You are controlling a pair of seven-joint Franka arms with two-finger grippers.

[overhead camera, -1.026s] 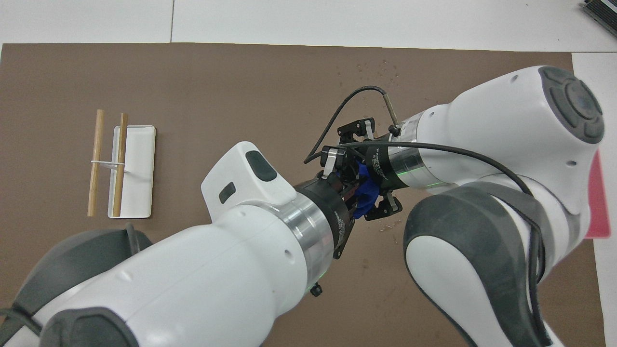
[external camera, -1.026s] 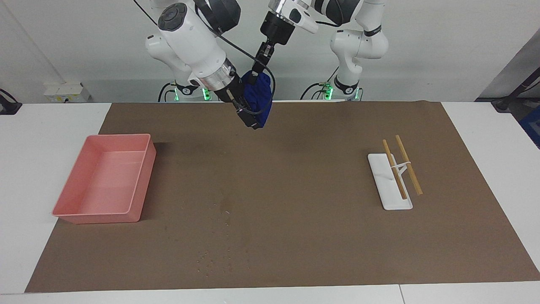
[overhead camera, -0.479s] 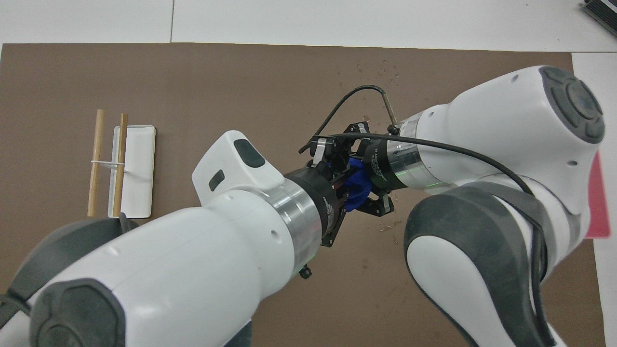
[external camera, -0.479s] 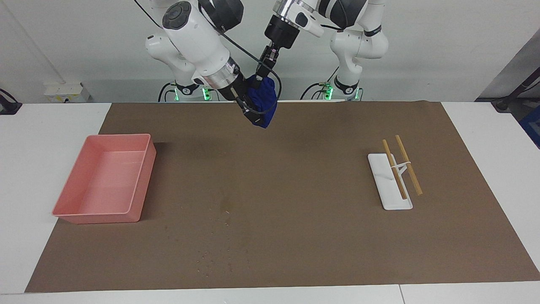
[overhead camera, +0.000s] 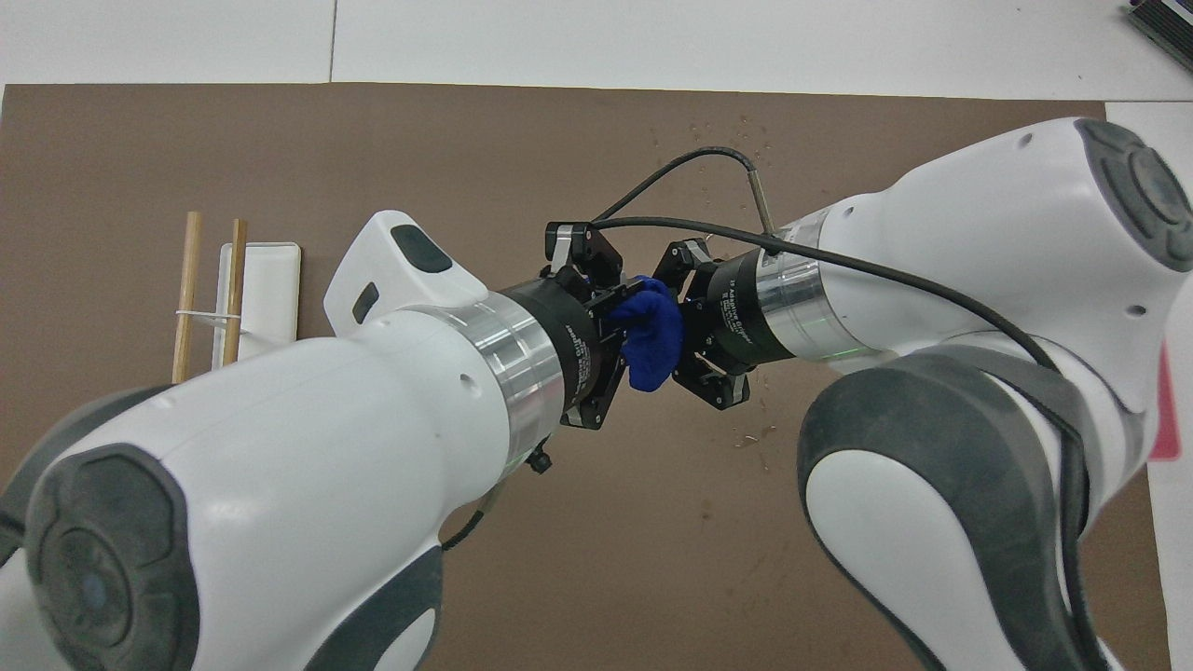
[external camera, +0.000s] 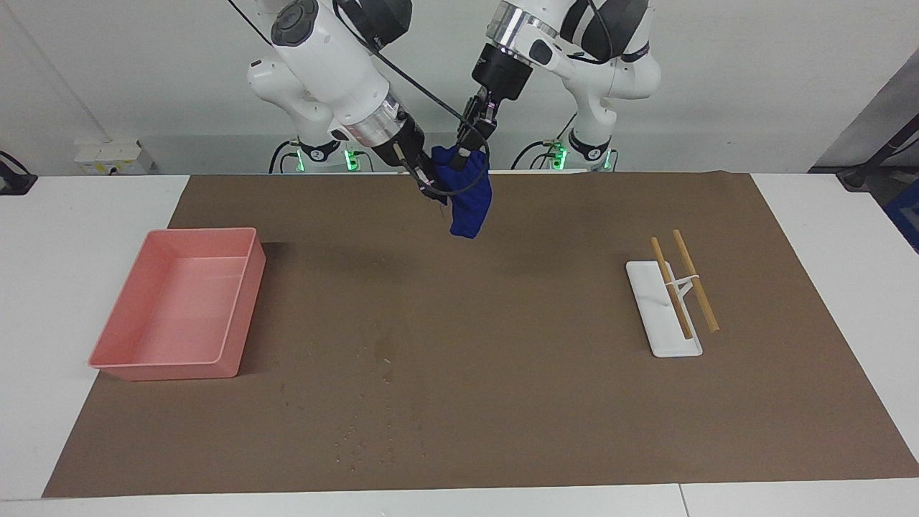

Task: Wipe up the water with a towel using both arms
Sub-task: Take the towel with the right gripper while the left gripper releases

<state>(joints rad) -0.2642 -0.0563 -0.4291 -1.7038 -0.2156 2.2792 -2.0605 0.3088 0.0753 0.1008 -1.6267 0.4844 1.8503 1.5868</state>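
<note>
Blue towel (external camera: 468, 195) hangs bunched at upper centre of the frame, both my left gripper (external camera: 472, 147) and right gripper (external camera: 433, 188) with jaws clamped on it, presumably to pass it from left to right gripper before reaching the water (external camera: 366, 431) near the bench's lower edge.

Your facing camera sits high across the table (external camera: 108, 187), looking back at both robots. Your overhead camera hangs close above them, looking steeply down; both share the brown mat (external camera: 502, 402) (overhead camera: 373, 130).

The arms (overhead camera: 373, 447) hide most water (overhead camera: 736, 130) overhead.
</note>
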